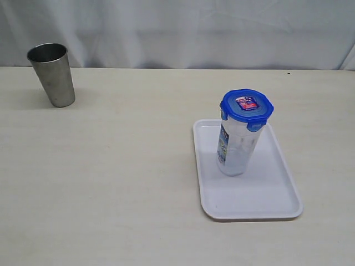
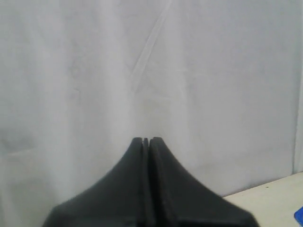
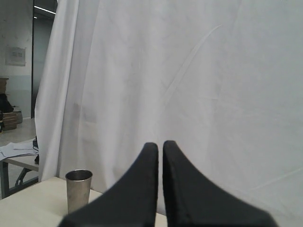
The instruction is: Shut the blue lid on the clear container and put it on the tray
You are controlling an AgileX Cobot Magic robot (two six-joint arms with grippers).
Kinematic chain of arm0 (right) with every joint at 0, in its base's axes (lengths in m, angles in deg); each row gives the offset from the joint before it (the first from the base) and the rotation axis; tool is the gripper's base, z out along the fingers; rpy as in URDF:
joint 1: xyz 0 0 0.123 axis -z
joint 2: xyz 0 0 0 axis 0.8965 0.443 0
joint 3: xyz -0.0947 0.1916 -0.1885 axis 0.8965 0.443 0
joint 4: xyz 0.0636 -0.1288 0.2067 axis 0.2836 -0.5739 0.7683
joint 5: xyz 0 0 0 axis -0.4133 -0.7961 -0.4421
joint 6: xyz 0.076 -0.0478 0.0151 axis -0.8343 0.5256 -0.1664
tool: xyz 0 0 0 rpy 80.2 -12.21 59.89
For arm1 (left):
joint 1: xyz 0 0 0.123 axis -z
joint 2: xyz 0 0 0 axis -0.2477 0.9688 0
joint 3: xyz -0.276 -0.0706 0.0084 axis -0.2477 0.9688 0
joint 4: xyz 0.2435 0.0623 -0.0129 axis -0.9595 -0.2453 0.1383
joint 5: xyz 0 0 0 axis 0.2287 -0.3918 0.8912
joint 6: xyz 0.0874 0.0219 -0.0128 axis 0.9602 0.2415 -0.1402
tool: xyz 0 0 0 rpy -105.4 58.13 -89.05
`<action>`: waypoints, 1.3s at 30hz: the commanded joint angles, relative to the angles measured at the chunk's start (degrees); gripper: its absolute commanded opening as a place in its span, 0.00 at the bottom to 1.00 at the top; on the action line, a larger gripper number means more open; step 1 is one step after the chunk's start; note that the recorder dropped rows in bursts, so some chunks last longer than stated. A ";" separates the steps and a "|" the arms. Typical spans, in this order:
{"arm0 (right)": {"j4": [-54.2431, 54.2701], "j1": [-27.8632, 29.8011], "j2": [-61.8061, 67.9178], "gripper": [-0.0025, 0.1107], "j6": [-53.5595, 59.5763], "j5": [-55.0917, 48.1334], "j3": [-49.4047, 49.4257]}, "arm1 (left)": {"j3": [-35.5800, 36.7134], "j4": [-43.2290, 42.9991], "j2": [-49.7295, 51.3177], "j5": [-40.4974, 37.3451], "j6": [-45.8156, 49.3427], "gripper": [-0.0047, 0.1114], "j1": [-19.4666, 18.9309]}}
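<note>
The clear container (image 1: pixel 236 147) stands upright on the white tray (image 1: pixel 277 194) in the exterior view, right of centre. The blue lid (image 1: pixel 247 106) sits on top of it, its flaps folded down and a red-and-white sticker facing up. Neither arm shows in the exterior view. In the left wrist view my left gripper (image 2: pixel 146 140) is shut with nothing in it and points at the white curtain; a sliver of blue (image 2: pixel 299 215) shows at the frame's edge. My right gripper (image 3: pixel 160 144) is also shut and holds nothing, likewise facing the curtain.
A tapered steel cup (image 1: pixel 52 74) stands at the far left of the table near the curtain, and the same cup (image 3: pixel 78 189) appears in the right wrist view. A white curtain (image 1: pixel 183 30) hangs behind the table.
</note>
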 commanded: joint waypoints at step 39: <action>0.04 -0.08 -0.22 0.06 0.01 -0.22 0.27 | 29.72 3.70 -27.28 -11.81 5.34 0.04 -15.01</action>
